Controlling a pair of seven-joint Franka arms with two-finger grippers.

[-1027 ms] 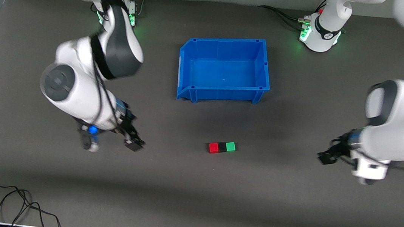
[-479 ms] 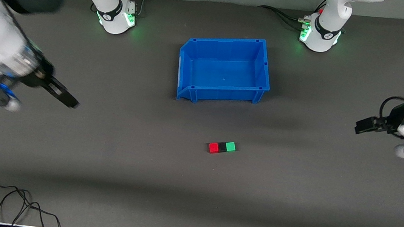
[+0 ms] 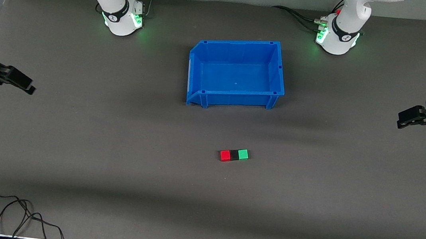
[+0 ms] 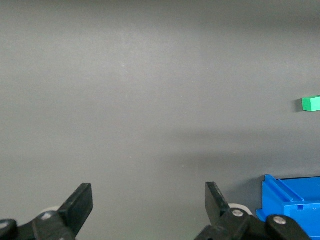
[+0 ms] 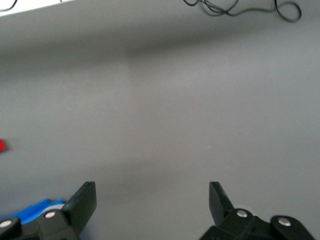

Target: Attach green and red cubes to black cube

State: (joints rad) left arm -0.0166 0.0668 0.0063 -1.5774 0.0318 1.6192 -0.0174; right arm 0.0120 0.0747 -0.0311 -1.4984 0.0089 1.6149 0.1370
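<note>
The red cube (image 3: 225, 155), the black cube (image 3: 234, 155) and the green cube (image 3: 243, 154) lie joined in one row on the grey table, the black one in the middle. My left gripper (image 3: 402, 119) is open and empty, over the left arm's end of the table, far from the row. My right gripper (image 3: 26, 86) is open and empty, over the right arm's end. The left wrist view shows the open gripper (image 4: 149, 200) and the green cube (image 4: 311, 103). The right wrist view shows the open gripper (image 5: 152, 197) and a sliver of the red cube (image 5: 1, 145).
A blue bin (image 3: 236, 74) stands between the two robot bases, farther from the front camera than the cubes; it also shows in the left wrist view (image 4: 292, 202). A black cable (image 3: 6, 208) lies at the table's near edge toward the right arm's end.
Both arms have drawn back from the middle of the table to their own ends, grippers empty. The row of three cubes has not moved.
</note>
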